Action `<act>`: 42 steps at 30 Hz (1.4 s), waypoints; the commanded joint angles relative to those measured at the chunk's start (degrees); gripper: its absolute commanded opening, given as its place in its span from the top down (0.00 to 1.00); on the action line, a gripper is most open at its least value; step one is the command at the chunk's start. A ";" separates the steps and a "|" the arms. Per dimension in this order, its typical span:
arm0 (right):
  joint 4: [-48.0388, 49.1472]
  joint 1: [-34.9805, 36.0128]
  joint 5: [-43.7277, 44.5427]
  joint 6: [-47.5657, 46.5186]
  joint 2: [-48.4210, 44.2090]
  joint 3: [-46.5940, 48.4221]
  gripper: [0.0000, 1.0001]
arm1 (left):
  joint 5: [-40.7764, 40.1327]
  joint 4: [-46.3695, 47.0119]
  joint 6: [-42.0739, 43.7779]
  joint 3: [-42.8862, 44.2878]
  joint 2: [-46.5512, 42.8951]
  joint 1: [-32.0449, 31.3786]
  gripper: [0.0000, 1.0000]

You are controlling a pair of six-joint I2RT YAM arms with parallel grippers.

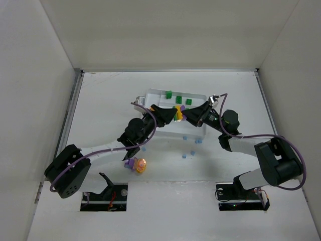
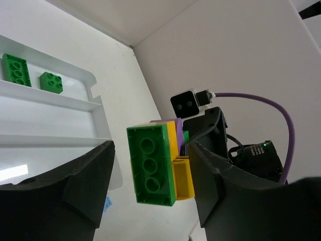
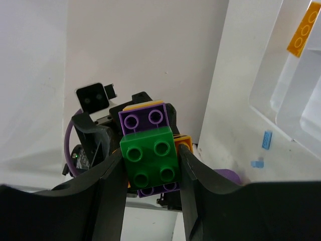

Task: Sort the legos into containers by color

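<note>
A stack of green, yellow and purple legos (image 1: 178, 114) hangs over the white tray (image 1: 150, 95) between both grippers. My right gripper (image 3: 153, 165) is shut on it, with its fingers pressed on a green square brick (image 3: 150, 155) that sits on a purple brick (image 3: 143, 119). My left gripper (image 2: 150, 170) is open around the other end. There a long green brick (image 2: 150, 163) shows its underside, with a gap to the left finger. A yellow brick (image 2: 183, 183) lies beside the right finger. Three green legos (image 1: 179, 99) lie in the tray's far compartment.
Tiny light blue legos (image 1: 191, 152) lie scattered on the table in front of the tray. A purple and an orange round piece (image 1: 138, 164) lie near the left arm. An orange brick (image 3: 302, 32) lies in a tray compartment. White walls enclose the table.
</note>
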 commanded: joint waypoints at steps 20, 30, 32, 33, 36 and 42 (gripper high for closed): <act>6.03 2.99 1.58 0.93 1.08 2.50 0.83 | 2.57 9.26 -5.81 -0.13 1.66 1.33 0.68; 8.49 1.68 0.97 2.25 0.21 1.10 0.82 | 2.57 8.47 -5.37 -0.92 0.26 1.77 0.76; 8.76 1.33 0.62 2.43 -0.23 1.10 0.82 | 2.66 8.47 -5.37 -1.10 0.26 1.86 0.76; 8.76 1.15 0.53 2.51 -0.41 1.10 0.82 | 2.66 8.47 -5.37 -1.10 0.26 1.86 0.76; 8.76 0.45 0.44 2.51 -0.67 0.84 0.83 | 2.83 8.47 -5.29 -1.45 -0.09 1.95 0.77; 8.93 -1.57 0.00 2.60 -1.55 -0.04 0.83 | 2.92 8.29 -4.94 -1.89 -1.06 2.56 0.78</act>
